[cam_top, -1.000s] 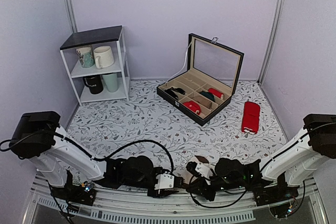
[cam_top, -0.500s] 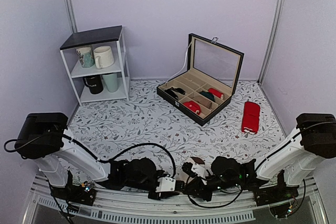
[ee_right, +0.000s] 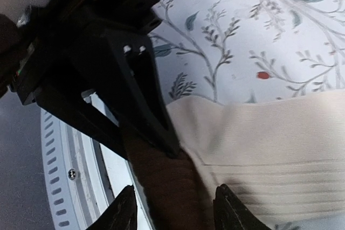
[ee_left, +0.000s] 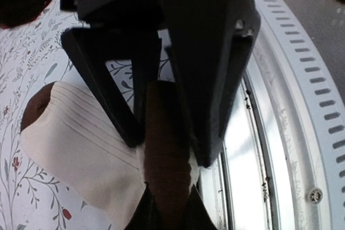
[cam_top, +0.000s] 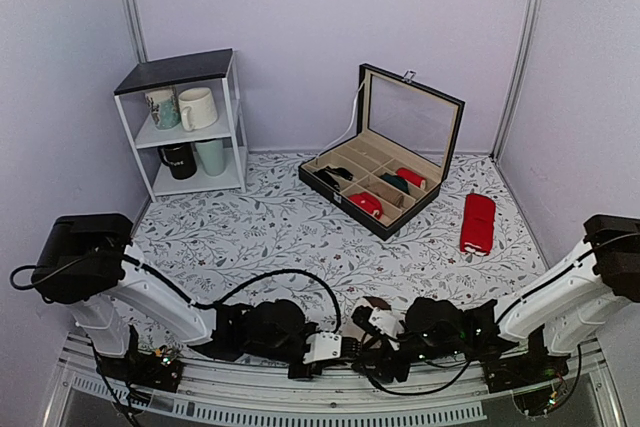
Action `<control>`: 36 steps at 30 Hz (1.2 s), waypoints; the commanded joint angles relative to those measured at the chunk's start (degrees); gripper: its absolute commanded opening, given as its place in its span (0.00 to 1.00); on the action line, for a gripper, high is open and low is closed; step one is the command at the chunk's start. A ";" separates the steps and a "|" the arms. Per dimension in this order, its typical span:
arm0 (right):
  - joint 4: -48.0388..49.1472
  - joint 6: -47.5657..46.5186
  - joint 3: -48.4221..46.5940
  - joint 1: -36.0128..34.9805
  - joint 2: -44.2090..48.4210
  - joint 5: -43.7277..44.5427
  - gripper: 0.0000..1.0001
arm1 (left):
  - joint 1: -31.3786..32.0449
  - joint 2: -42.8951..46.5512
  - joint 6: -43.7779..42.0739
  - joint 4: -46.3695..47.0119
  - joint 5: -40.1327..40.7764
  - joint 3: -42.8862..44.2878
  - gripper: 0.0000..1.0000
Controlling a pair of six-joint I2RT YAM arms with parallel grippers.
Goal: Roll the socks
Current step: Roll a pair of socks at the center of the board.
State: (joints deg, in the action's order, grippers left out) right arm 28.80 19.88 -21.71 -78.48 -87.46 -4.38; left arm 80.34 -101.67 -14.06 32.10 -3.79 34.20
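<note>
Your left claw (ee_left: 167,149) pinches the socks' (ee_left: 75,149) brown band at the desk's (cam_top: 280,237) near edge; your right claw (ee_right: 175,208) stands half-wide astride it. Lettering on the black mug (cam_top: 178,160) is unreadable.

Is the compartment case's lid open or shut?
Open: the lid stands upright at the back of the case, leaving the compartments exposed.

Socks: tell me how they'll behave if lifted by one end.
Probably floppy: the socks lie flat and creased, so the free end would likely hang down. Likely light, being thin ribbed knit. The fold bunched in the left hand suggests the fabric compresses and may slip from a loose pinch.
</note>
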 commanded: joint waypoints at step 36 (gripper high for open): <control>-5.52 -4.91 1.17 -12.04 -3.05 22.96 0.12 | -6.40 2.67 11.42 -4.58 -4.95 -2.10 0.24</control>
State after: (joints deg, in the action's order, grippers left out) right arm 26.98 9.74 -21.26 -90.72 -88.42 24.18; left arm 74.19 -102.91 1.63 31.24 -12.71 35.33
